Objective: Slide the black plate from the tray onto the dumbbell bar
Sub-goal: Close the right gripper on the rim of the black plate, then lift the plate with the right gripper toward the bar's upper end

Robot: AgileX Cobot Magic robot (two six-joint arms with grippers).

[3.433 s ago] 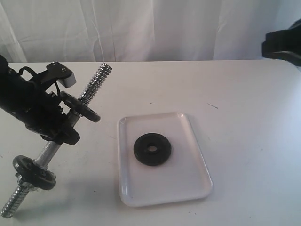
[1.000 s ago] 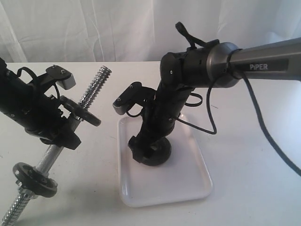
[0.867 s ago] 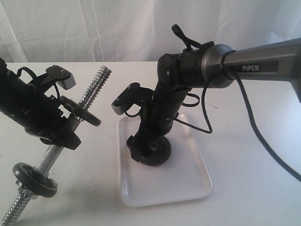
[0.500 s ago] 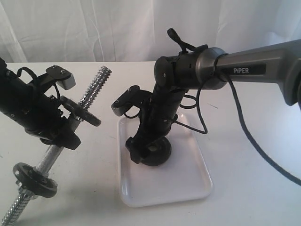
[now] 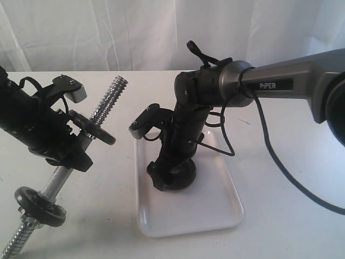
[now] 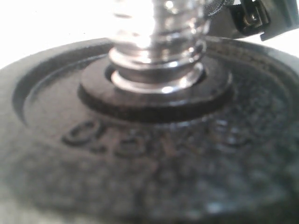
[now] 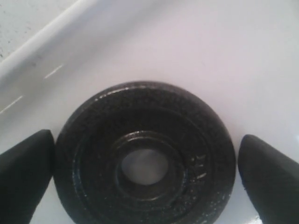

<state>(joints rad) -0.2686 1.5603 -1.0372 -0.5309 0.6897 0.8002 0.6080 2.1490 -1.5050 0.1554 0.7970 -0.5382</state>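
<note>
While the right gripper (image 5: pixel 168 177) is down in the tray (image 5: pixel 215 208), its fingers (image 7: pixel 25 175) are spread wide, one on each side of the black plate (image 7: pixel 142 163). One pad looks like it's right against the plate's edge and the other sits just off it, so it's straddling, not clamped yet. The plate lies flat on the tray floor, roughly mid-tray and a bit toward the far end, centre hole up.

Off the tray's left side in the exterior view, the left gripper (image 5: pixel 67 148) is closed around the smooth middle of the dumbbell bar (image 5: pixel 110 93), holding it tilted, with the upper threaded end pointing up and toward the tray's far corner. One dark disc (image 5: pixel 99 129) sits on the bar just above the grip and a second disc (image 5: pixel 39 208) sits lower down, well away from the tray. The left wrist view is basically all disc face and shiny thread, and the raised numbers on it are too blurry to read.

The tray rests on a plain white table (image 5: pixel 291 189), matte, with a few tiny dark specks. Beyond the tray's far end hangs a white curtain (image 5: pixel 161 32) in soft folds. A black cable (image 5: pixel 269 162) loops from the right arm over the table beside the tray.
</note>
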